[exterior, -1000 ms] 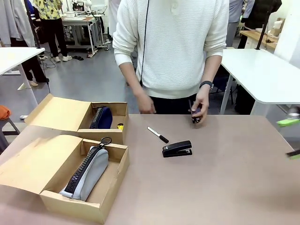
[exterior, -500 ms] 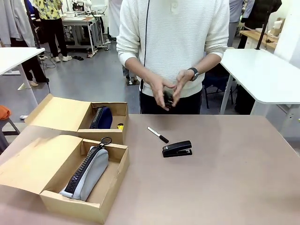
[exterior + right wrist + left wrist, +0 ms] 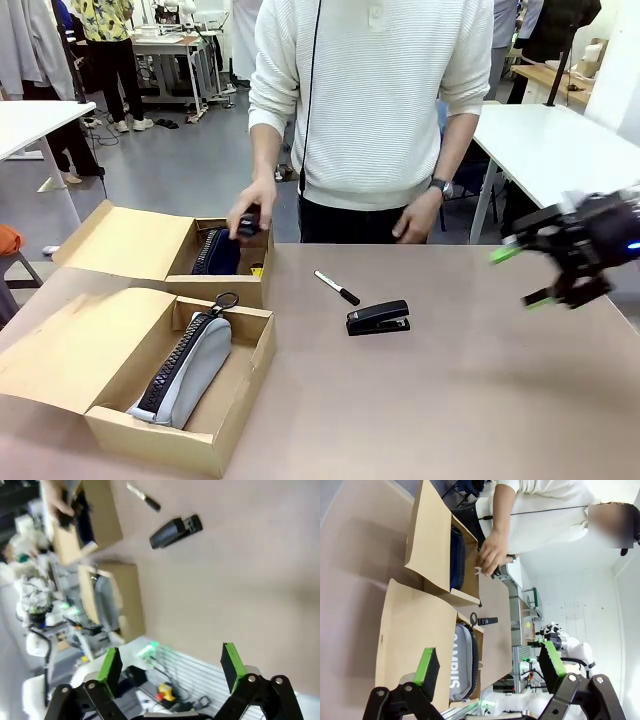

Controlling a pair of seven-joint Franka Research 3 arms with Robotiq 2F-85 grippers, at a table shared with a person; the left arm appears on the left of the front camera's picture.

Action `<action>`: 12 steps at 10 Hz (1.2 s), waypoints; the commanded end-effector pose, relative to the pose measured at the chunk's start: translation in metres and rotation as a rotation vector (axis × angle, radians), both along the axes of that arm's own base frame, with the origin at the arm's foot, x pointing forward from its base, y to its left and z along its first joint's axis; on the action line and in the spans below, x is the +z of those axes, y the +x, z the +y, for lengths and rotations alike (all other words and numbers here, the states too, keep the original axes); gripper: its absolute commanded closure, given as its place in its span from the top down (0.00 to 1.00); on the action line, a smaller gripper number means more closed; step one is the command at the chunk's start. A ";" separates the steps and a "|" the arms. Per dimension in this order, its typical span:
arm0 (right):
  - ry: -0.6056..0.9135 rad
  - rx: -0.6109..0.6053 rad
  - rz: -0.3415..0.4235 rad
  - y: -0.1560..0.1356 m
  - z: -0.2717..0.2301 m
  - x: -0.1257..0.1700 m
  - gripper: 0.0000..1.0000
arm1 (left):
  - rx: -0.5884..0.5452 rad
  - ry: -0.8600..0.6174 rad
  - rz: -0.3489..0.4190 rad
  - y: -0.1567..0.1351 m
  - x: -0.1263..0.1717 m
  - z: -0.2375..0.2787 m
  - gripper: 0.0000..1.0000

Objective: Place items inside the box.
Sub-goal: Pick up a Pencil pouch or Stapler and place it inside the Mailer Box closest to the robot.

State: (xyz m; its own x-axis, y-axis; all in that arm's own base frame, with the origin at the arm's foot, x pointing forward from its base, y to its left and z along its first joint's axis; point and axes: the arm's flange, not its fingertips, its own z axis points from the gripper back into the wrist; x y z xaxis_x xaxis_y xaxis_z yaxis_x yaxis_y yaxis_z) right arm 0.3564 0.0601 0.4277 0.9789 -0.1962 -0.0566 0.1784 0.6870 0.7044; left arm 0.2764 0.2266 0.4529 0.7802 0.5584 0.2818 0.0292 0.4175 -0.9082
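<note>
A grey zip pencil case [image 3: 190,368] lettered "CAMPUS" [image 3: 462,658] lies in the near cardboard box [image 3: 245,385]. The dark navy pouch [image 3: 219,250] and a small yellow knife [image 3: 257,269] sit in the far box [image 3: 258,234]. On the table lie the black stapler [image 3: 378,318] and the thin marker [image 3: 337,287]. My right gripper [image 3: 522,276] hovers open and empty above the table's right side, well right of the stapler [image 3: 175,530]. My left gripper [image 3: 489,662] is open and empty, looking along the near box. The person's hand [image 3: 250,218] holds a small dark object over the far box.
Both boxes have their lids folded open to the left [image 3: 75,345]. The person stands at the far edge, the other hand [image 3: 415,222] hanging near the table. Bare tabletop [image 3: 450,400] spreads in front of and right of the stapler. White tables stand behind.
My right gripper has swung back in from the right edge. The person lifted a small dark object from the table and carried it left, over the far box.
</note>
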 end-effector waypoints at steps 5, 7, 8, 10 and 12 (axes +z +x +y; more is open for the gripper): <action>-0.059 0.087 0.022 0.004 0.043 -0.027 1.00 | -0.002 -0.004 -0.027 -0.001 0.001 0.000 1.00; -0.237 0.301 0.005 0.005 0.056 -0.031 1.00 | -0.002 -0.004 -0.027 -0.001 0.001 0.000 1.00; -0.466 0.620 -0.180 0.033 0.094 -0.026 1.00 | -0.002 -0.004 -0.027 -0.001 0.001 0.000 1.00; -0.553 1.073 -0.578 0.087 0.144 -0.026 1.00 | -0.002 -0.004 -0.027 -0.001 0.001 0.000 1.00; -0.483 1.338 -0.759 0.107 0.187 -0.039 1.00 | -0.002 -0.004 -0.027 -0.001 0.001 0.000 1.00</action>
State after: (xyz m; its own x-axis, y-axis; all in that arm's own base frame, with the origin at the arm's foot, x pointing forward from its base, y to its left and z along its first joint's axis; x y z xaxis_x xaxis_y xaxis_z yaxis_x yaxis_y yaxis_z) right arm 0.4465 0.2453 0.3962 0.7645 0.6395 0.0805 -0.6361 0.7283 0.2548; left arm 0.2764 0.2271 0.4537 0.7796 0.5586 0.2832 0.0299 0.4184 -0.9077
